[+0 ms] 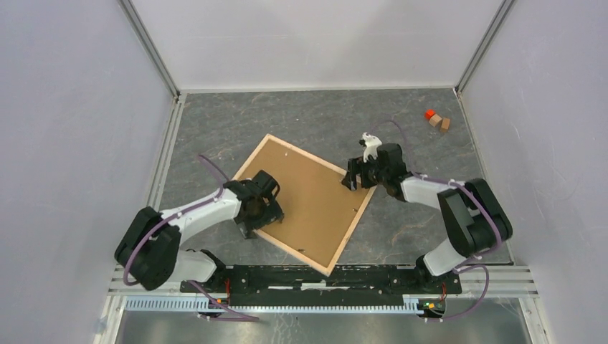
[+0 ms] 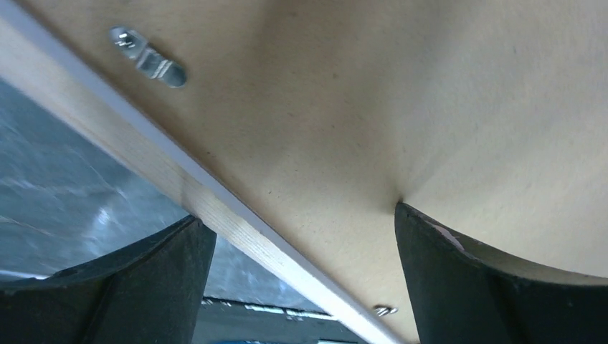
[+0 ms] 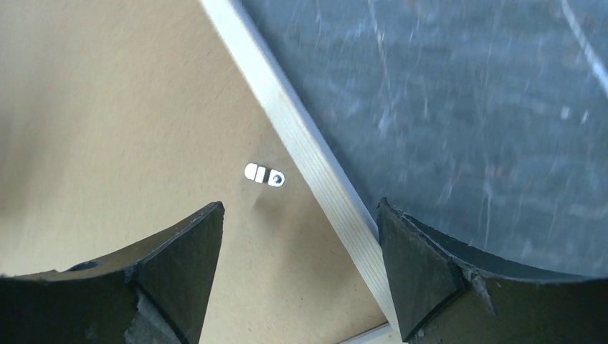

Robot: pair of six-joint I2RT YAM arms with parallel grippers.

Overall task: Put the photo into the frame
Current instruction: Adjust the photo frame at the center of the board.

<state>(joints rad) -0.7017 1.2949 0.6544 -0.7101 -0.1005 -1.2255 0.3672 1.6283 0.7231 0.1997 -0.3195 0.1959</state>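
The frame (image 1: 308, 158) lies back-up and skewed on the dark grey marbled table (image 1: 287, 115), with the brown backing board (image 1: 312, 204) seated inside its pale wood rails. The photo is not in view; whether it sits under the board I cannot tell.

The left gripper (image 2: 297, 215) straddles the frame's near-left rail, jaws wide apart and holding nothing. One finger is outside the frame and the other over the board. The right gripper (image 3: 300, 206) straddles the frame's right rail, also spread and empty, just beside a small metal turn clip (image 3: 264, 174).

The step looks like both arms turning the whole frame on the table. It would go best with both arms pushing the rails at the same pace, so the frame turns evenly.

White walls enclose the table. A few small blocks (image 1: 436, 119) lie well beyond the frame's far-right side.
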